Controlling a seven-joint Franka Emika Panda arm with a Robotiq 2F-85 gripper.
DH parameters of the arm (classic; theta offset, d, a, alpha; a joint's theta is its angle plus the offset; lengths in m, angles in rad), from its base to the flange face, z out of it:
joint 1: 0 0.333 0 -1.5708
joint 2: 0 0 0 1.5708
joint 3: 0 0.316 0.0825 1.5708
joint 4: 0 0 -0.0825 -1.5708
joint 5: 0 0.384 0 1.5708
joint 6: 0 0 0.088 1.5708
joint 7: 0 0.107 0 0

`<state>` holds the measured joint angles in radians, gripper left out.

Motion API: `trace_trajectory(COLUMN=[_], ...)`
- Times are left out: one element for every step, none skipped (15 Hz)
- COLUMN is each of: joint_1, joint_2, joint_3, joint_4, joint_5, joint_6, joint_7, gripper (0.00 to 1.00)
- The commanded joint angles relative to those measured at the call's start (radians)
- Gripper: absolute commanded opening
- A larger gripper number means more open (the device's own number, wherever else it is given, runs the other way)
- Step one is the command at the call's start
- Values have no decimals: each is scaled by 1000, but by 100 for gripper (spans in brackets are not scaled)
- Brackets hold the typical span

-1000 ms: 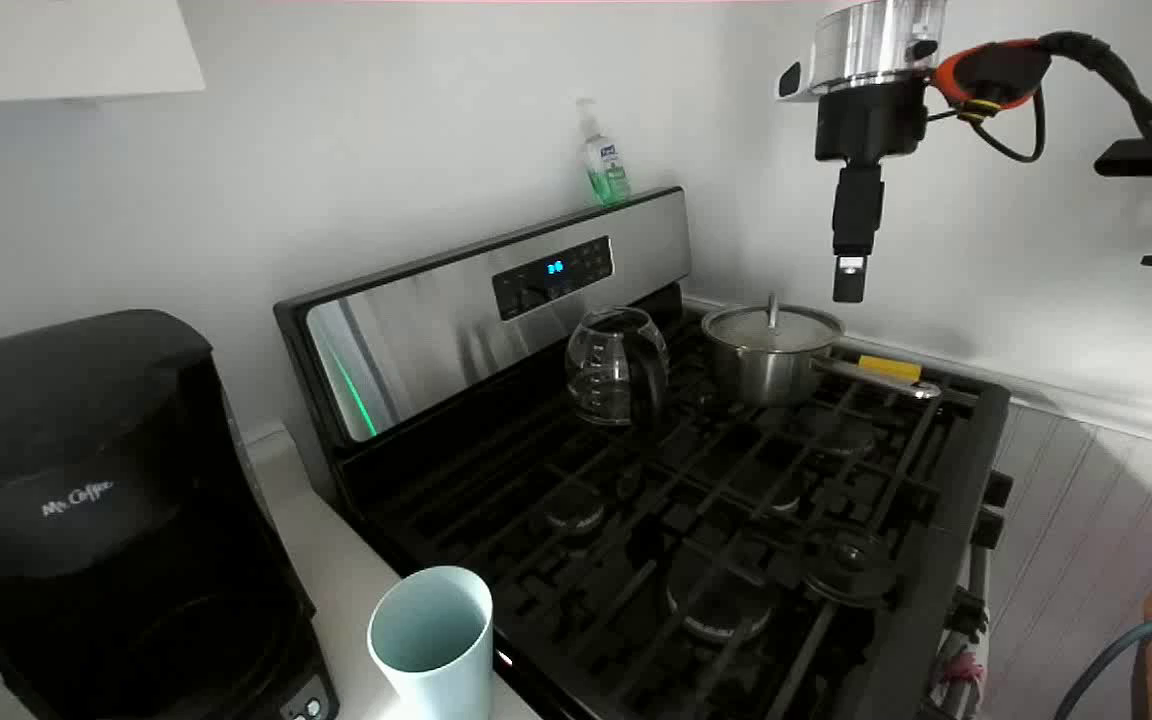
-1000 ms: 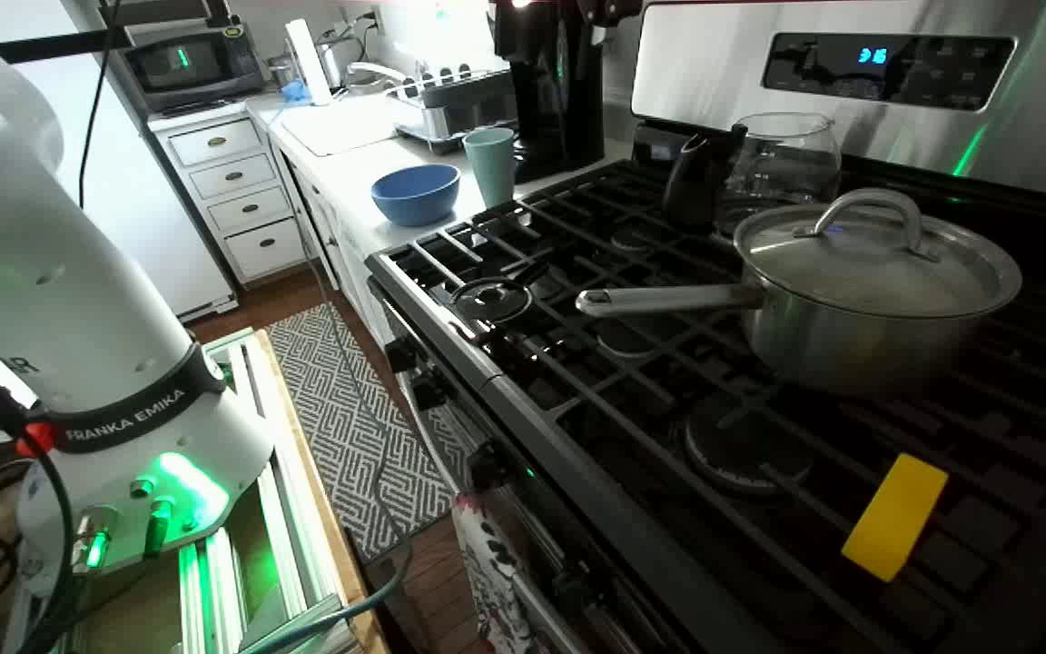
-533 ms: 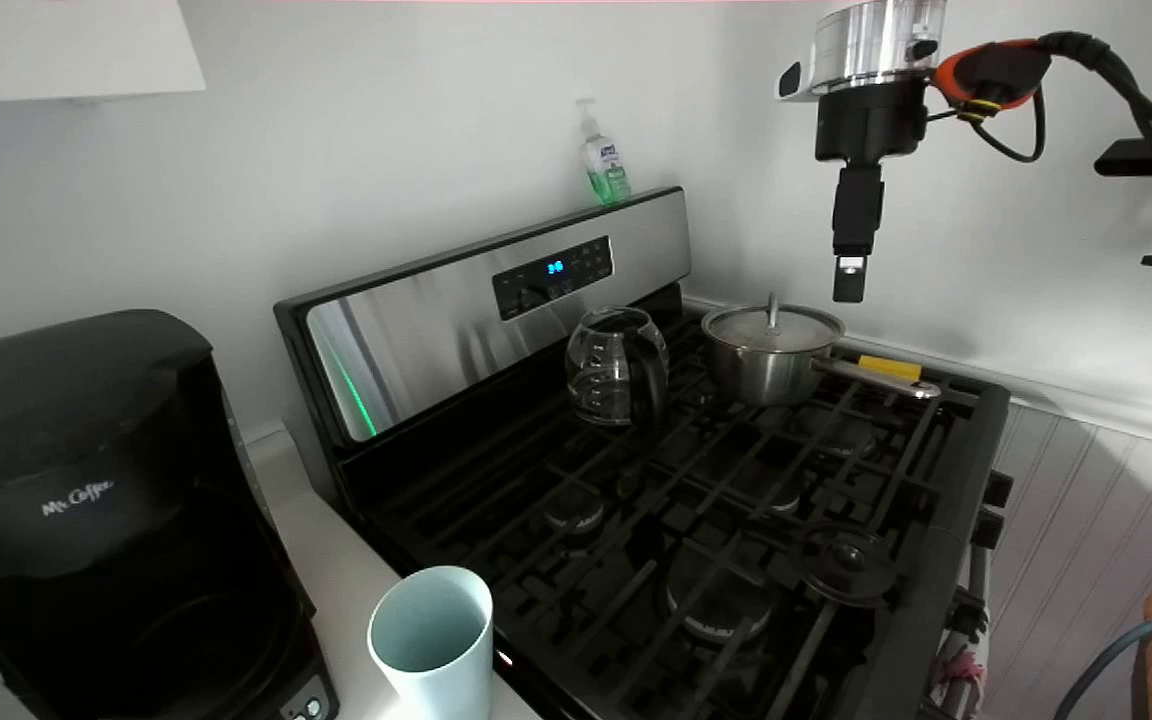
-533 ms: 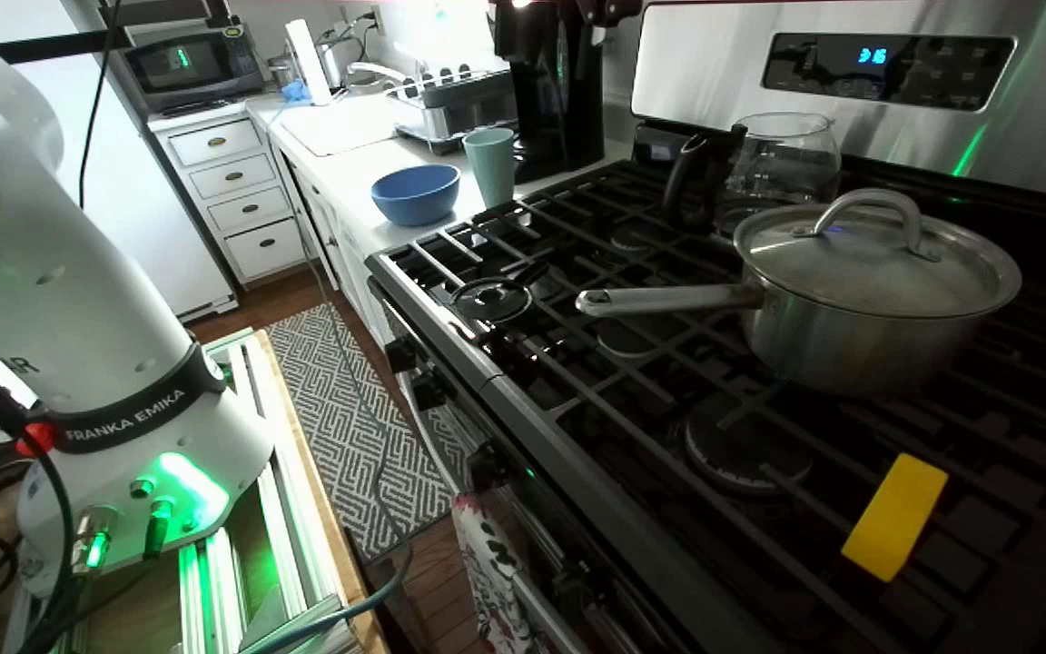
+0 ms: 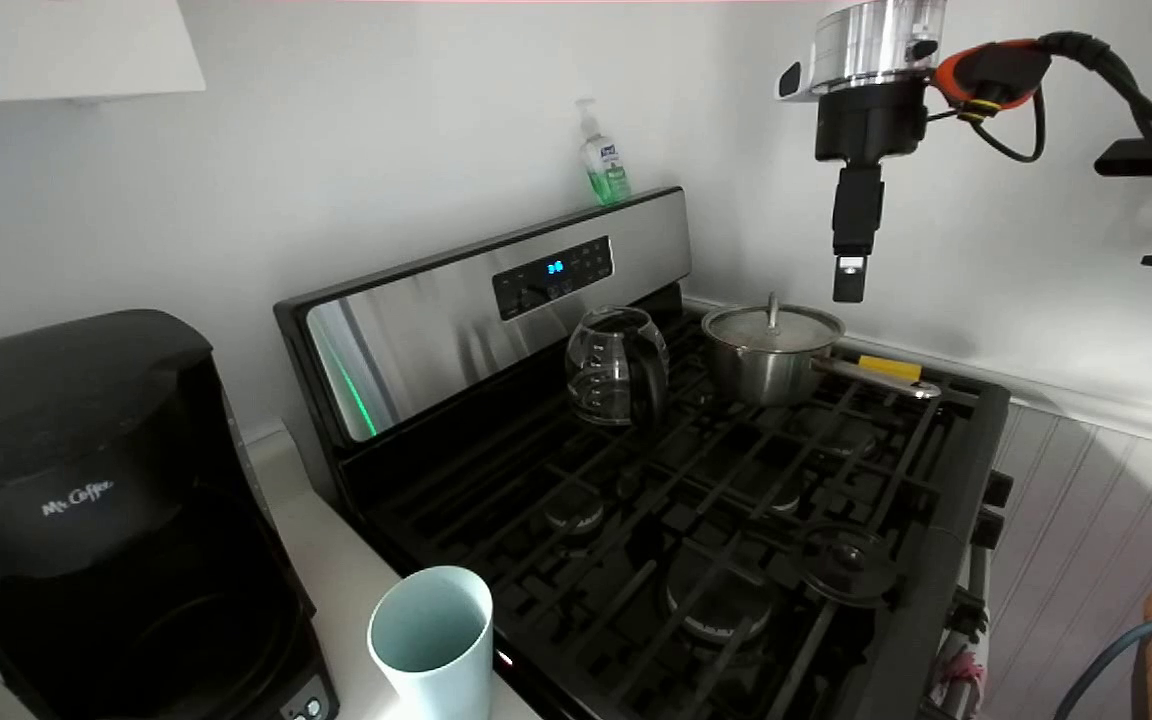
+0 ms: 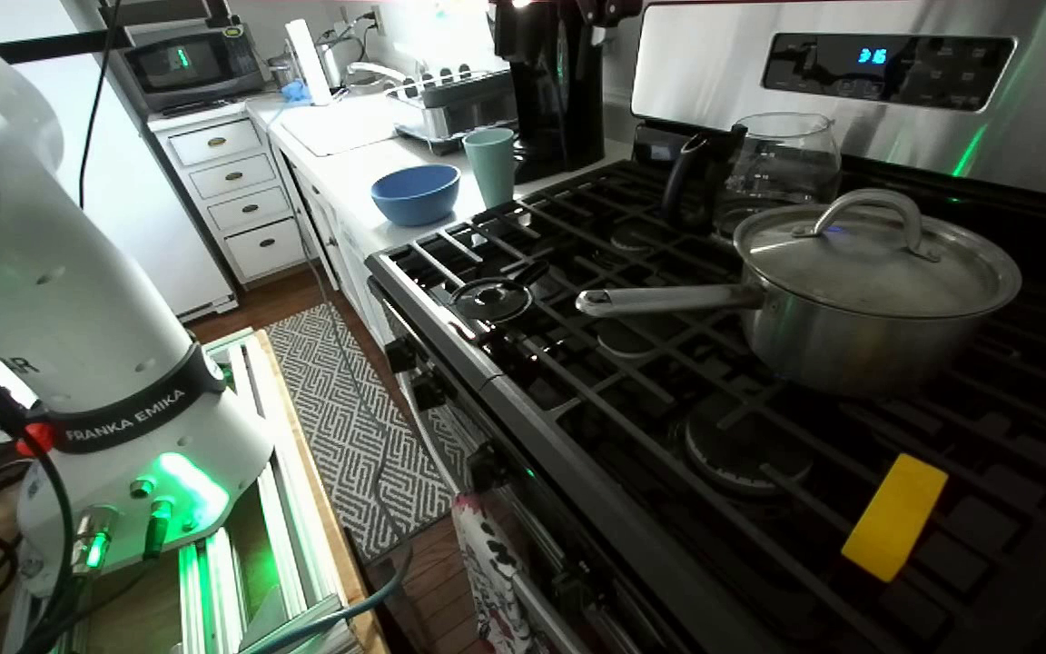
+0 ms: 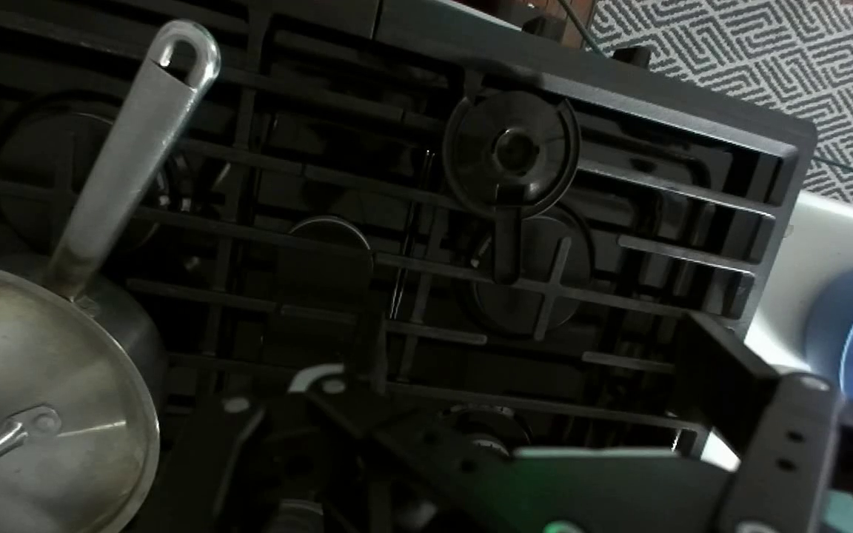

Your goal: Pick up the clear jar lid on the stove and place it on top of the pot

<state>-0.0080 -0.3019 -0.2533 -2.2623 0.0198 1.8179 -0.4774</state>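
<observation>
Fingers (image 7: 726,377) stood wide apart on my gripper (image 5: 848,285), which hung pointing down, well above the stove (image 6: 568,454). Below me, a dark lid (image 7: 513,152) lay on the stove, near its front edge and apart from the pot (image 6: 850,350). The pot stood upright with a steel lid (image 6: 868,272) on top. Near it stood a glass jug (image 6: 786,162). A yellow block (image 6: 895,518) lay on the stove too. Out past the stove, a cup (image 6: 491,168) stood near a blue bowl (image 6: 415,196) on the counter (image 6: 341,173), with a coffee maker (image 5: 76,420) close by.
</observation>
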Motion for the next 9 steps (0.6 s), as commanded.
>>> trace_trajectory(joint_1=[-25, -25, -25, -25, -25, -10, -1, 9, 16], joint_2=[2, 2, 2, 2, 2, 15, 28, 41, 52], joint_3=[23, 23, 23, 23, 23, 25, 33, 51, 70], joint_4=[2, 2, 2, 2, 2, 11, 18, 20, 20], joint_5=[7, 7, 7, 7, 7, 39, 57, 80, 97], joint_6=[-2, -2, -2, -2, -2, -12, -15, -4, 7], joint_7=[-6, -6, -6, -6, -6, -16, -13, 11, 25], gripper=[100, 100, 100, 100, 100, 100, 100, 100, 100])
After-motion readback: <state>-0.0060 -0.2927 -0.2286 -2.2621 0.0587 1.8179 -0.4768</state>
